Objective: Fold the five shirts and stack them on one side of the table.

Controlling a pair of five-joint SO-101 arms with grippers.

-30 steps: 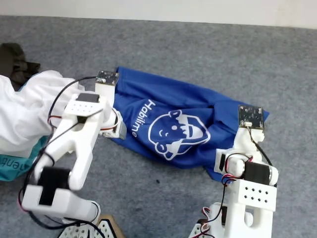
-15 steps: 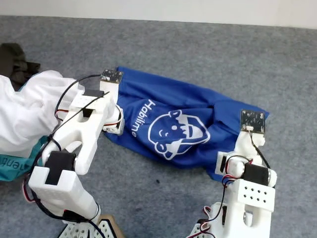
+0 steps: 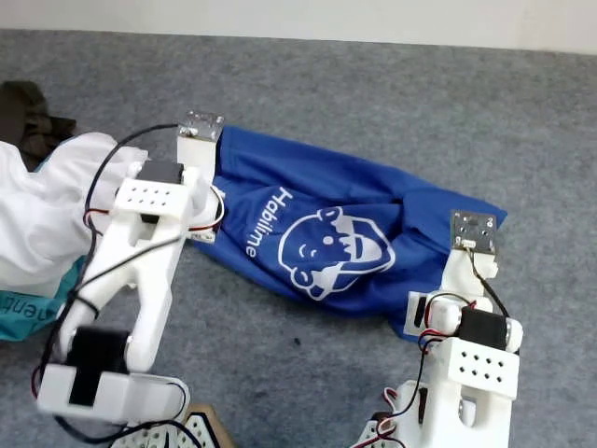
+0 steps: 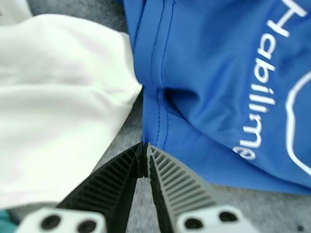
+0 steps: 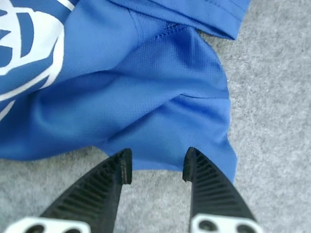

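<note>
A blue shirt (image 3: pixel 317 233) with a white print lies crumpled across the middle of the grey table. At its left end, beside a white shirt (image 3: pixel 47 215), my left gripper (image 3: pixel 200 173) points down. In the left wrist view the left gripper (image 4: pixel 145 149) is shut, its tips pinching the hem of the blue shirt (image 4: pixel 218 73) next to the white shirt (image 4: pixel 58 97). My right gripper (image 3: pixel 471 252) stands at the shirt's near right corner. There the right gripper (image 5: pixel 156 167) is open, its fingers just over the near edge of the blue shirt (image 5: pixel 146 73).
A teal garment (image 3: pixel 28 303) peeks out under the white shirt at the left edge. A dark garment (image 3: pixel 28 112) lies at the far left. A wooden corner (image 3: pixel 210 425) shows at the near edge. Bare grey table (image 3: pixel 420 103) stretches behind and right of the shirt.
The left arm has swung its elbow back and forth while its gripper rose slightly and closed at the shirt's left end. The right arm and the blue shirt have barely shifted.
</note>
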